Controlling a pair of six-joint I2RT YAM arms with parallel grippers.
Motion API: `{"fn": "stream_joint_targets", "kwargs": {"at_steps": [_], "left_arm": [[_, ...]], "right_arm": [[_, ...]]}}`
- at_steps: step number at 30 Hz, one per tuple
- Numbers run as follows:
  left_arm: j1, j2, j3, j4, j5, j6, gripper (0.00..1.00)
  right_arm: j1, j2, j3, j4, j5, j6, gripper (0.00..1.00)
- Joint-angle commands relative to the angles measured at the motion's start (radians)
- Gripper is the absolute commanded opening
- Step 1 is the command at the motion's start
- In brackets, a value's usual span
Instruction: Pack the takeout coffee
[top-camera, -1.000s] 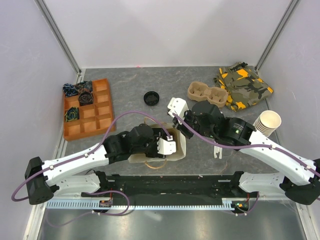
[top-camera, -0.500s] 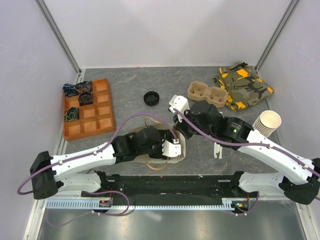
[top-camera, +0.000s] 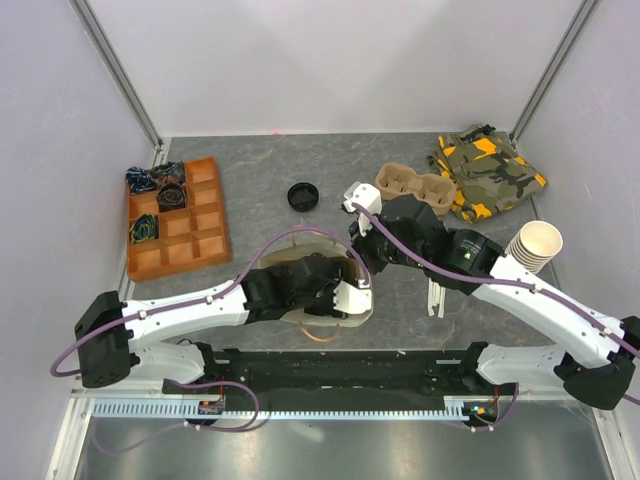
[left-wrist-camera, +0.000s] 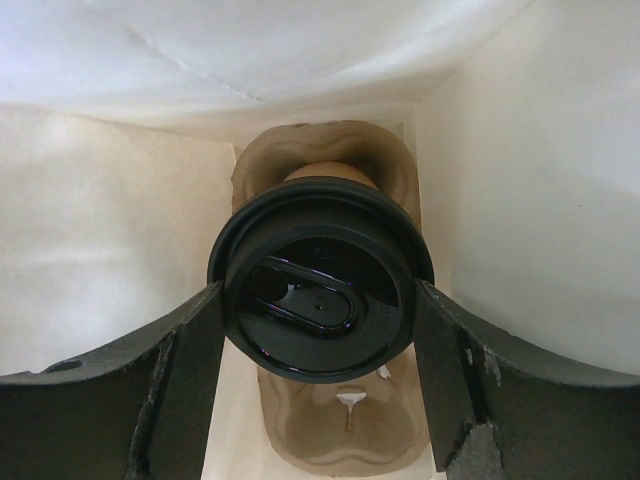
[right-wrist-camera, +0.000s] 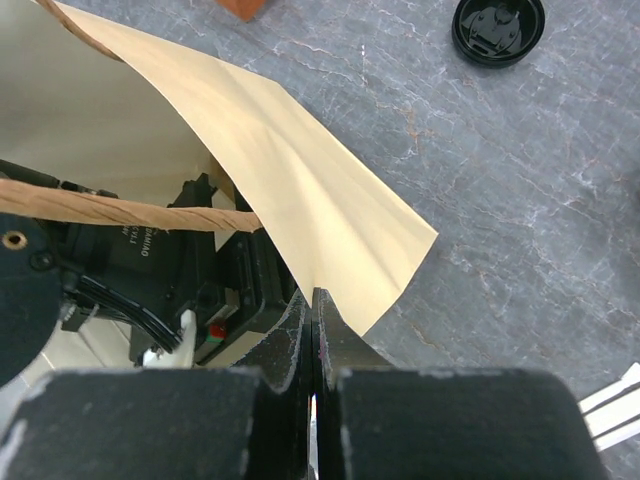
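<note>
- Now the left gripper (left-wrist-camera: 320, 310) is deep inside the paper bag (right-wrist-camera: 300, 180). Its two fingers sit wide apart and press on both sides of the takeout coffee (left-wrist-camera: 318, 270).
- So the coffee is inside the bag, right over a brown cup holder (left-wrist-camera: 320, 150) that lies on the bag's bottom.
- The right gripper (right-wrist-camera: 313, 300) is squeezed tight on the top edge of the bag. I think it is holding the bag's mouth open.
- I think most of the job is done, because the coffee is in the bag.
- What is left, I think, is to set the cup down in the holder, let go, and pull the arm out of the bag.
- I cannot tell if the cup's bottom sits in the holder yet. The black lid hides almost all of the cup.
- From the top camera, the left arm covers the bag's mouth, so no coffee shows there.
- A loose black lid (right-wrist-camera: 498, 28) lies on the table, well apart from the bag.
</note>
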Motion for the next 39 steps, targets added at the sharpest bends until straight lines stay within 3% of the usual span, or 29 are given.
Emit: {"fn": "stream_joint_targets", "kwargs": {"at_steps": [1,16,28,39], "left_arm": [[0.0,0.062,0.027,-0.065,-0.023,0.042,0.12],[0.007,0.128,0.126,-0.197,0.014,0.145,0.18],[0.076,0.131,0.263,-0.387,0.141,0.235,0.19],[0.136,0.172,0.214,-0.314,0.203,0.269,0.2]], "right_arm": [[-0.012,0.003,0.023,0.035,-0.049,0.045,0.0],[-0.066,0.092,0.099,-0.002,-0.163,0.04,0.0],[-0.092,0.144,0.171,-0.053,-0.207,0.005,0.0],[-0.111,0.176,0.18,-0.05,-0.253,0.0,0.0]]}}
